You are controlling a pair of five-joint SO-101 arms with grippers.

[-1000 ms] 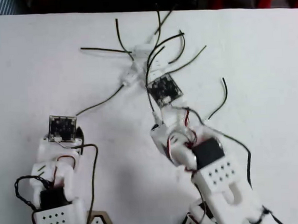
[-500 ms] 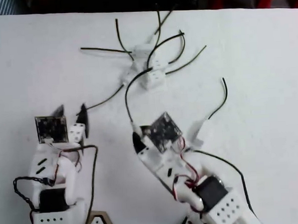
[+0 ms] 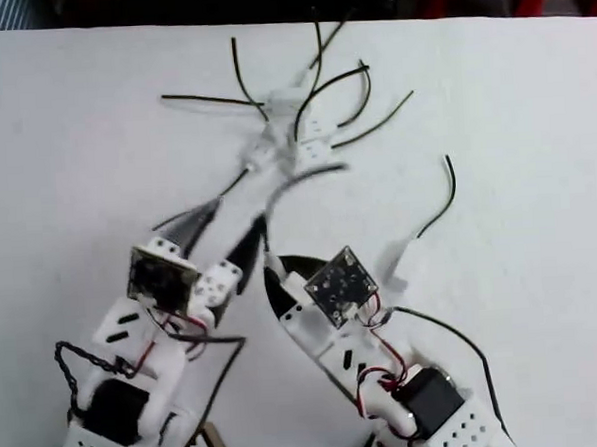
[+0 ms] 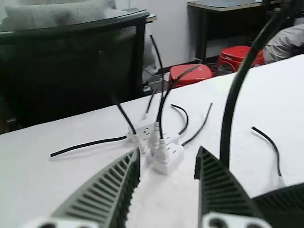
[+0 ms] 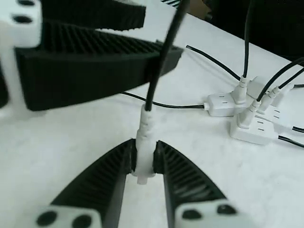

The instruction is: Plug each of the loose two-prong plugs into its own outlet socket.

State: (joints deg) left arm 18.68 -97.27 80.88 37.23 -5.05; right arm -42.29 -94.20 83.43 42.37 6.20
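Two-prong plugs are found at two spots, neither at the far left. There the left end effector (image 3: 238, 217) is held released, its fingers spread with nothing between them and aimed toward the outlet sockets (image 3: 296, 135).

Just to its right, one white plug (image 5: 144, 124) is clenched between the fingers of the right end effector (image 5: 145, 143). The plug's long axis is set along those fingers. Its black cord (image 3: 288, 182) is led away toward the sockets, passing just beside the left fingers; whether they touch cannot be told.

The sockets are clustered farther up the surface (image 3: 532, 91), ahead of both end effectors and well apart from the held plug. The coming move is judged to turn on that gap and on which end of the plug faces the cluster. The prong end can be made out, as the plug's lower end is left uncovered by the fingers.

Several cords are seen entering the cluster, but which socket is free cannot be read.

At the far right, a second loose plug (image 3: 396, 259) is laid flat just beside the right arm, with its cord (image 3: 447, 191) curved away. The right arm is judged the nearer to it.
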